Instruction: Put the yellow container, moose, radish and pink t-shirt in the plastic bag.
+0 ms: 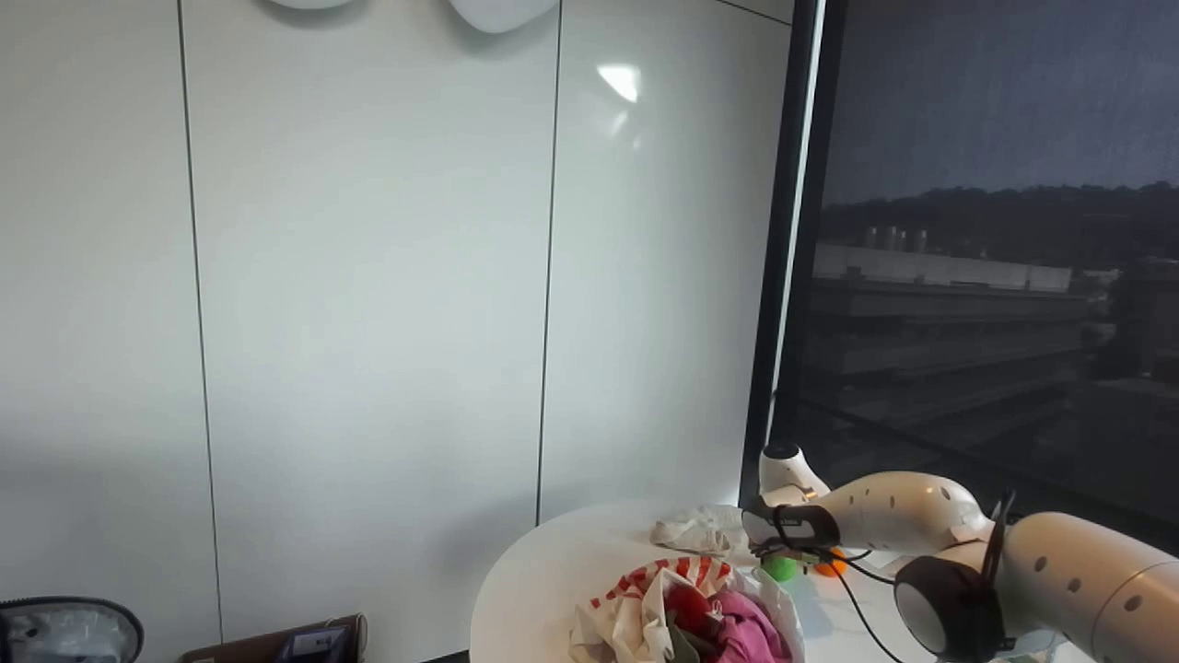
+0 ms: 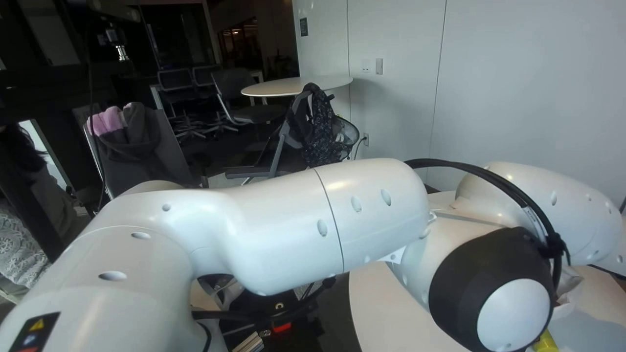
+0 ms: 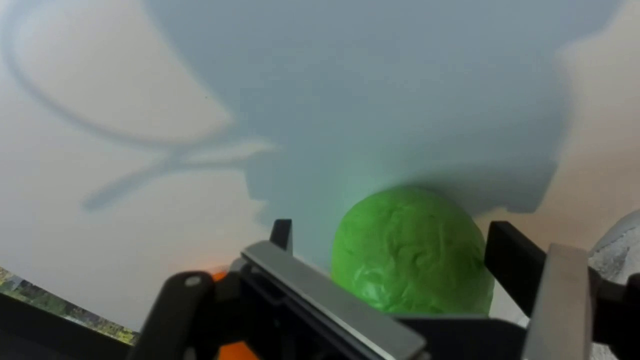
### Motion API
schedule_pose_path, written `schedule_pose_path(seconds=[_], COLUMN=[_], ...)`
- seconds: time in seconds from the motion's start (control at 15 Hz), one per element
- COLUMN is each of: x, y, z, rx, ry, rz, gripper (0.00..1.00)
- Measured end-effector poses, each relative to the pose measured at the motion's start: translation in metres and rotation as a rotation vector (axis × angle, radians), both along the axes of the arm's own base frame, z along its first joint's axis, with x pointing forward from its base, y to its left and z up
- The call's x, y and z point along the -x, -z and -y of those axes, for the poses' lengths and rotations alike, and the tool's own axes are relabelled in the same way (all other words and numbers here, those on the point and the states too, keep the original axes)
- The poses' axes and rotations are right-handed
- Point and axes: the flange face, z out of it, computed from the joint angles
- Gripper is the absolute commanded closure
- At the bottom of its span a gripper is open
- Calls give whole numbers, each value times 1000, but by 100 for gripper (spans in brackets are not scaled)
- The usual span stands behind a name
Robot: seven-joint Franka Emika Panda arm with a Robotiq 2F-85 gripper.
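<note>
Room: white panelled wall over the left and centre of an exterior view; dark window at right.
Table: round, white, lower right of that frame.
Bag: on the table at the bottom edge of the frame, mouth open, red-and-white stripes showing at the top.
Pink cloth: inside the bag, toward the right, beside a red item.
Crumpled white item: on the table, above the bag in the frame.
Arm: across the lower half of an exterior view.
Yellow item: bottom right of the same view, largely hidden by the arm.
Gripper: bottom of the wrist view, fingers spread apart, one to each side of a green round object.
Green round object: lower centre of that view; a gap shows at the left-hand finger, the right-hand finger overlaps its edge, contact cannot be told.
Orange object: outside the fingers, partly hidden behind the gripper at lower left.
</note>
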Motion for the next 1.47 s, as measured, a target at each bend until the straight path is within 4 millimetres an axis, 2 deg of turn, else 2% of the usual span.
schedule_pose_path(seconds=[0.13, 0.53, 0.73, 0.87, 0.93, 1.13, 1.47], x=[1, 4, 6, 7, 7, 10, 13], y=[1, 11, 17, 18, 18, 21, 11], z=[4, 11, 13, 14, 15, 14, 3], rx=[0, 13, 19, 20, 17, -7, -77], ry=[-14, -90, -120, -130, -132, -130, -108], rz=[5, 11, -8, -15, -19, -56, -169], gripper=[37, 83, 96, 98, 94, 91, 92])
